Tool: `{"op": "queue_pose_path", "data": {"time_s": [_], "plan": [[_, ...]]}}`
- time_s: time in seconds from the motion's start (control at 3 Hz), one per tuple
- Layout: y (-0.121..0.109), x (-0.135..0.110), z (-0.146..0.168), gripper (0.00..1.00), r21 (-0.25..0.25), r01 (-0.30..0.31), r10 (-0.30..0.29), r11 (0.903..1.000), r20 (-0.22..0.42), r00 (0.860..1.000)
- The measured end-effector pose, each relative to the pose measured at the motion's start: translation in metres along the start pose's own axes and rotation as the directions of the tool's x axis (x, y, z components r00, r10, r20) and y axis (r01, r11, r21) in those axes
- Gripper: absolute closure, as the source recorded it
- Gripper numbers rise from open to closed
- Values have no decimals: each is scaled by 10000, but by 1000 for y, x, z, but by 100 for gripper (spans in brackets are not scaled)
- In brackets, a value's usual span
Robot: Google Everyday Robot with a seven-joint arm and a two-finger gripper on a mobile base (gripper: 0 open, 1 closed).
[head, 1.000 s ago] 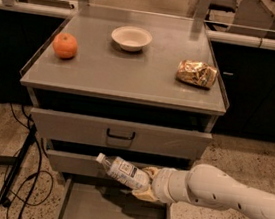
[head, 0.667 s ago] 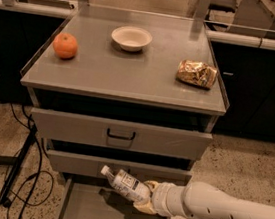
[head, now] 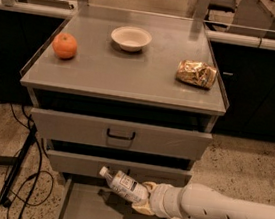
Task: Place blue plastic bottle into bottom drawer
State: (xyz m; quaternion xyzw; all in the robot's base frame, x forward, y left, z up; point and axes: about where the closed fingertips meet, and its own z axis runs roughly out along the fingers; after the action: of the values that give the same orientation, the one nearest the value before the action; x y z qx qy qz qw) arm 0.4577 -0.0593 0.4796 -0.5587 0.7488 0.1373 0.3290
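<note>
The blue plastic bottle [head: 123, 184], clear with a white cap and white-and-blue label, lies tilted with its cap up to the left, held just above the pulled-out bottom drawer [head: 89, 211]. My gripper [head: 142, 199] comes in from the right on a white arm and is shut on the bottle's base end. The bottle hovers in front of the second drawer front, over the drawer's grey floor. The drawer's front part runs out of view at the bottom edge.
On the cabinet top stand an orange [head: 64, 45], a white bowl [head: 131, 37] and a golden foil snack bag [head: 196, 73]. Two grey drawer fronts with dark handles [head: 120, 135] sit above the open tray. Black cables [head: 17, 176] lie on the floor at the left.
My arm has lowered and the bottle has dropped with it, toward the bottom drawer's floor. The bottle stays in the gripper.
</note>
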Motion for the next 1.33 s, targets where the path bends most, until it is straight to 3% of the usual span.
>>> {"op": "queue_pose_path", "data": {"time_s": [0.33,0.67,1.0,1.33], "plan": [[28,16,26,100,-298,-101,94,9995,-251,9996],[53,48,75,100,-179,-343,335,9993,-453,9984],[57,75,114,100,197,-528,538,9984,-515,9972],[42,76,141,100,571,-505,489,9971,301,9984]]}}
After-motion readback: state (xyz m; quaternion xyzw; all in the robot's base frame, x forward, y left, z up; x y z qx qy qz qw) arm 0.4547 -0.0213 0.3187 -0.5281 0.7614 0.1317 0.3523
